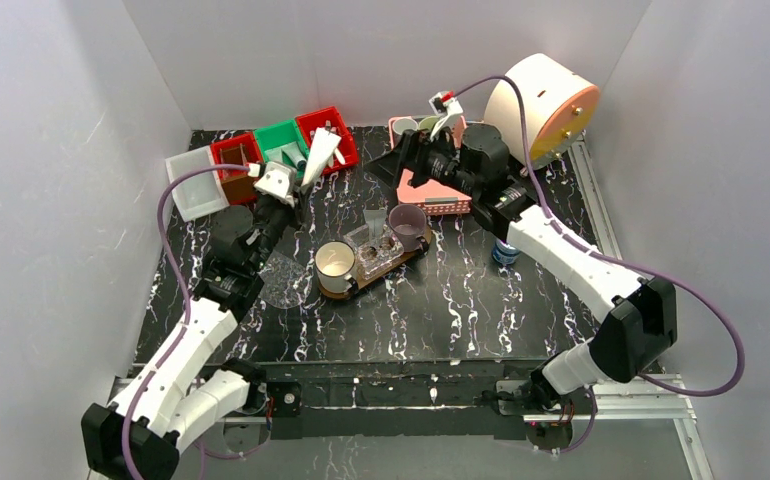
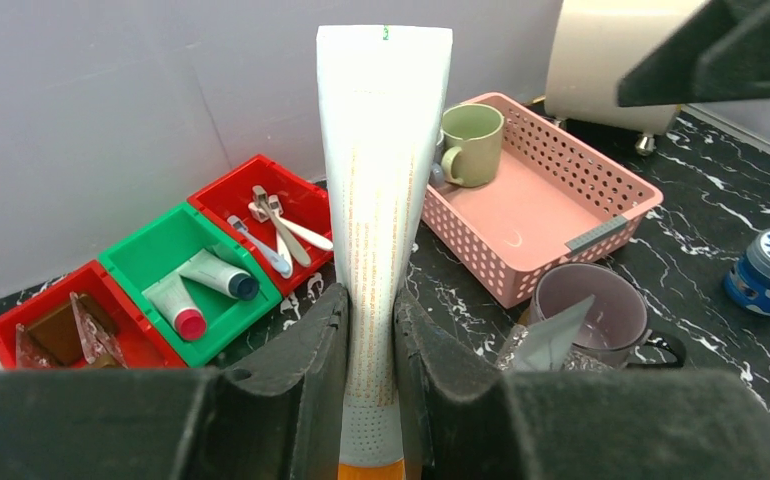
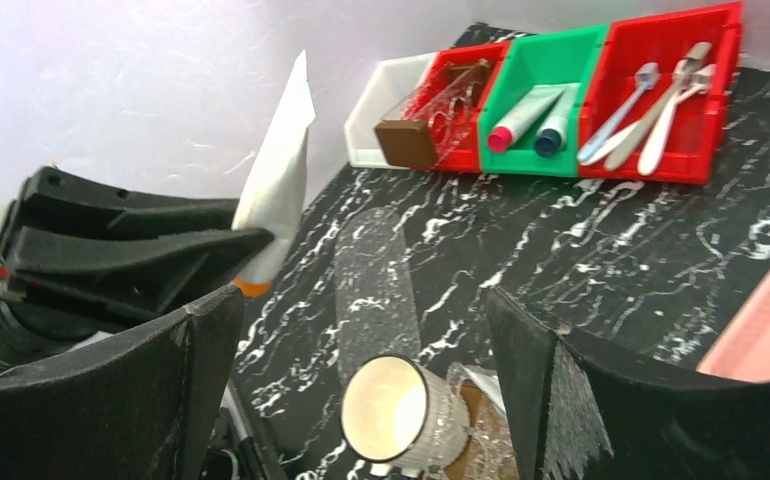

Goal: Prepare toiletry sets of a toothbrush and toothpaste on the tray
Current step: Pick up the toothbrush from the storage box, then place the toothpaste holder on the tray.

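My left gripper is shut on a white toothpaste tube with an orange cap, gripped near the cap and held upright in front of the bins. On the dark-brown tray stand a white ribbed mug, a purple mug and a clear plastic holder. My right gripper is open and level by the pink basket's left edge, nothing between its fingers. More tubes lie in the green bin, toothbrushes in the red bin beside it.
A pink basket with a green mug sits behind the tray. A blue-lidded jar stands right of the tray, a big white cylinder at the back right. A brown block and a white bin sit at the left.
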